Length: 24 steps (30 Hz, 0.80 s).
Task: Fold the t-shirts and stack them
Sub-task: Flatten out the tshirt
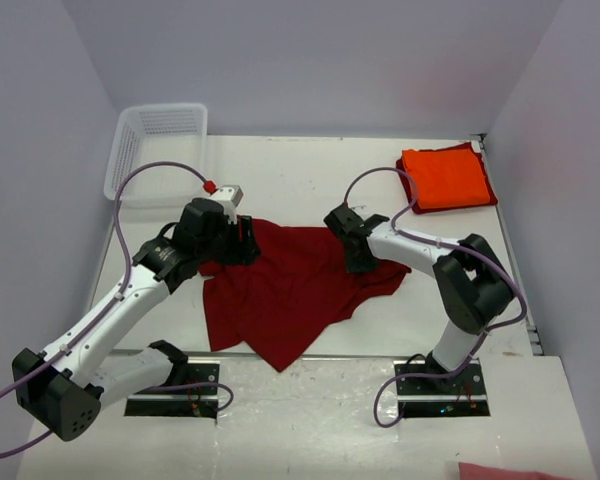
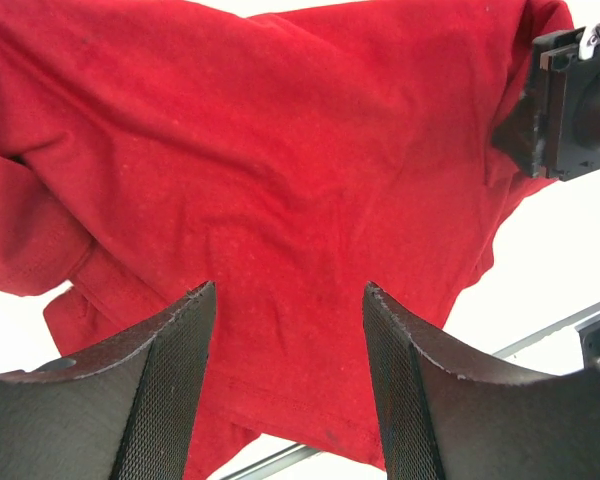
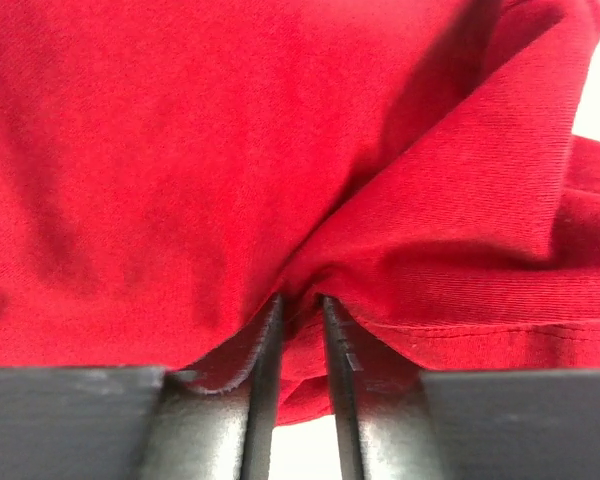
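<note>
White tabletop point(image 1: 310, 170) bears the crimson shirt point(image 1: 290, 290); only my right wrist view shows my right pincer point(image 3: 298, 298) pinching a fold, while my left pincer point(image 2: 289, 288) hangs spread.

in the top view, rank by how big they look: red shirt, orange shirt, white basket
1. red shirt, spread out, clearly largest
2. white basket
3. orange shirt, folded; clearly smaller than the basket, so that pair is not close
</note>
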Tool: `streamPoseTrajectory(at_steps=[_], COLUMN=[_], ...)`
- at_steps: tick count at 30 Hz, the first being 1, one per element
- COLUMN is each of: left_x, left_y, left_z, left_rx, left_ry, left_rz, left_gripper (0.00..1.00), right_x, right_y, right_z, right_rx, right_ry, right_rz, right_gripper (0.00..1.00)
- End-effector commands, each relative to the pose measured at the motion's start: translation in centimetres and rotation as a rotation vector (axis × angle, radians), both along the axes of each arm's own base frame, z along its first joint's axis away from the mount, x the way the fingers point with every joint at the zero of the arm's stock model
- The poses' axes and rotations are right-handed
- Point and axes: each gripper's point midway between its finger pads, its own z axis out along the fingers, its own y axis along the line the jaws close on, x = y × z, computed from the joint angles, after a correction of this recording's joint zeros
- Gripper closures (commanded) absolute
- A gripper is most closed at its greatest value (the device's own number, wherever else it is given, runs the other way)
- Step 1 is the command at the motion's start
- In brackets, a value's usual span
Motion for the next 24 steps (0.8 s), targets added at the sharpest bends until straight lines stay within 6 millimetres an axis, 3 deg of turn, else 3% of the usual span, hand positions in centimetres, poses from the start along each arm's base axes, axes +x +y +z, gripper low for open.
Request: streamPoseTrajectory(at_steps=[1,8,13,19,24], left_x=[-0.1,-0.4,-0.9,-1.3,-1.7], left_y=[-0.8,-0.8,-1.2,-1.5,-1.5], left_z=[-0.2,-0.5,-0.8,-0.8,-0.8], left_rx=[-0.032,-0.038,-0.056,-0.076,-0.075], left_ry=[0.000,0.007,0.023,0.019,0.015], left_rz=[-0.030,-0.035,-0.053,-0.079,-0.108], left_gripper=[0.38,0.38,0.38,0.39,0.39], right_x=[0.6,1.3,1.3,0.6,-0.5], right_y=[2.3,4.2,5.1,5.1,5.2], right_z=[1.9,4.7,5.1,3.3,1.7], right_rx=[0.088,0.112,0.139,0.104,0.050], right_ry=[-0.072,-0.154,-0.230,-0.274,-0.248], right_rz=[0.032,0.064,0.016,-0.049,-0.087], right_gripper=[0.70,0.54,0.30,0.35,0.49])
